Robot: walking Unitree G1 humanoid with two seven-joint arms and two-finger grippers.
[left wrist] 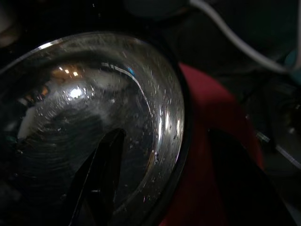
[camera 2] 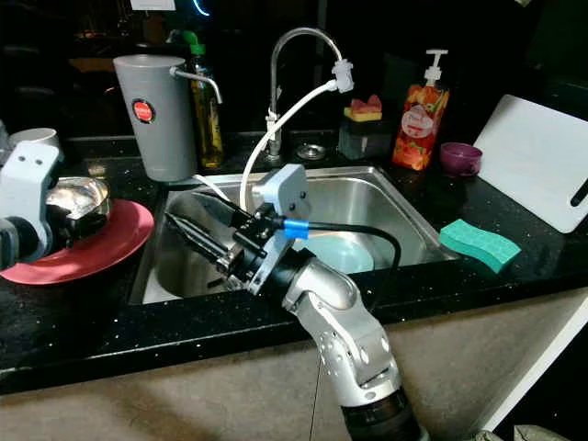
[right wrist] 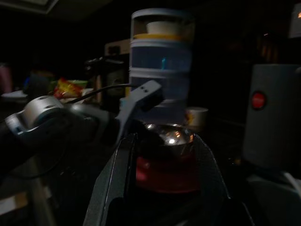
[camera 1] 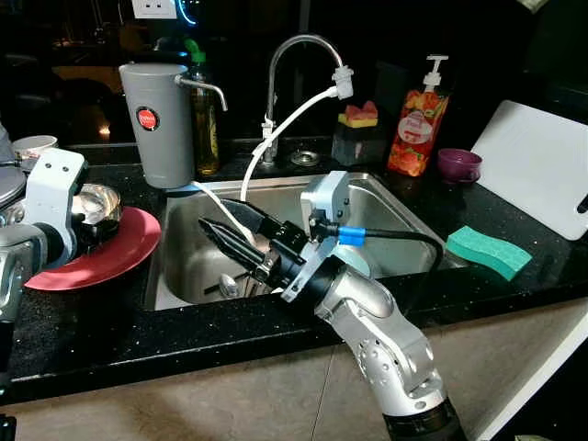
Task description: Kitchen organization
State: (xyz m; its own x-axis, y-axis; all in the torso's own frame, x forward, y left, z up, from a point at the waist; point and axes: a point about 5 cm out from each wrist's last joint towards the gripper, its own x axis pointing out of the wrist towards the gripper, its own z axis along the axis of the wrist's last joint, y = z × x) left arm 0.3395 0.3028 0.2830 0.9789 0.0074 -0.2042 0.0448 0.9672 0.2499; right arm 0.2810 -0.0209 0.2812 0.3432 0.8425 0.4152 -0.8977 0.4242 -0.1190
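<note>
Reaching over the sink [camera 1: 386,197], the right gripper [camera 1: 223,233] hangs above the basin with its two black fingers open and nothing between them, tips aimed toward the red plate [camera 1: 119,250]. Ahead of those tips, on the counter, the left gripper [left wrist: 155,188] is at the steel bowl [camera 1: 96,204] that sits on the plate: one finger [left wrist: 96,183] lies inside the bowl and the other outside, the rim between them. Whether they have pinched the rim is hard to tell in this dark wrist view; they look parted around it.

The step in hand looks like gripping the bowl to lift it off the plate. To do it well, close squarely on the rim, deep enough that the slick steel won't pivot, then lift straight up. Just beyond the left gripper stands the grey water filter [camera 1: 158,121], so keep the lift clear of that.
</note>
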